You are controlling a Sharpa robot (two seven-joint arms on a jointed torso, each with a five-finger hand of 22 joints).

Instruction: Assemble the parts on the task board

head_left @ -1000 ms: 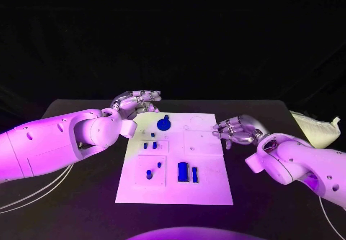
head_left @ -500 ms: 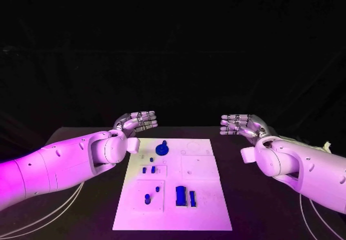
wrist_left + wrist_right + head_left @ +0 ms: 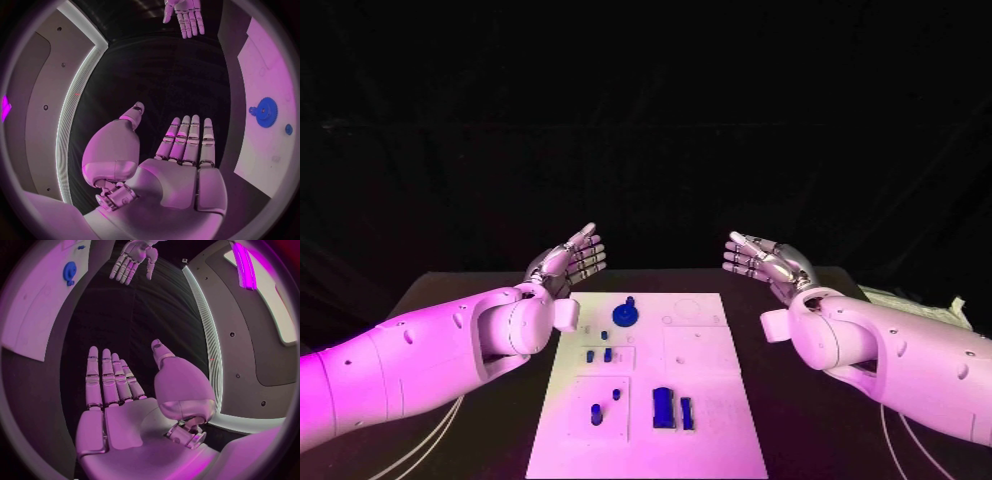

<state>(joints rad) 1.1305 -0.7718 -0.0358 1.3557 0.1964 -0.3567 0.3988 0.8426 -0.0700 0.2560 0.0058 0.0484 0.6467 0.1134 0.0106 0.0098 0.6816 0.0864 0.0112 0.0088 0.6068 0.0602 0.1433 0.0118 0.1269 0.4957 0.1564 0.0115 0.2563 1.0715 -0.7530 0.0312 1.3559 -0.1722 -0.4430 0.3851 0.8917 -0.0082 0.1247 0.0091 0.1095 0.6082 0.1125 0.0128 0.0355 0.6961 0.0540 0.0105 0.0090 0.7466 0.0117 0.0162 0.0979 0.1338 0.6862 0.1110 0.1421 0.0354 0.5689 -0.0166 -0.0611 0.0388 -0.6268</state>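
Observation:
The white task board (image 3: 704, 400) lies in the middle of the table. A blue gear (image 3: 626, 314) (image 3: 265, 112) (image 3: 69, 273) stands near its far edge. Small blue pegs (image 3: 597, 355) sit further in, and two blue blocks (image 3: 672, 410) stand nearer to me. My left hand (image 3: 571, 257) (image 3: 181, 165) is raised above the board's far left corner, fingers straight and apart, holding nothing. My right hand (image 3: 763, 259) (image 3: 119, 400) is raised above the far right corner, flat and empty. Each wrist view also catches the other hand: the right hand (image 3: 185, 14) and the left hand (image 3: 132, 260).
A crumpled white bag (image 3: 920, 302) lies at the table's right edge. The black table (image 3: 819, 440) runs on both sides of the board.
Both hands have shifted and uncurled, palms now facing each other. The camera has tilted up, so the board sits lower in the picture.

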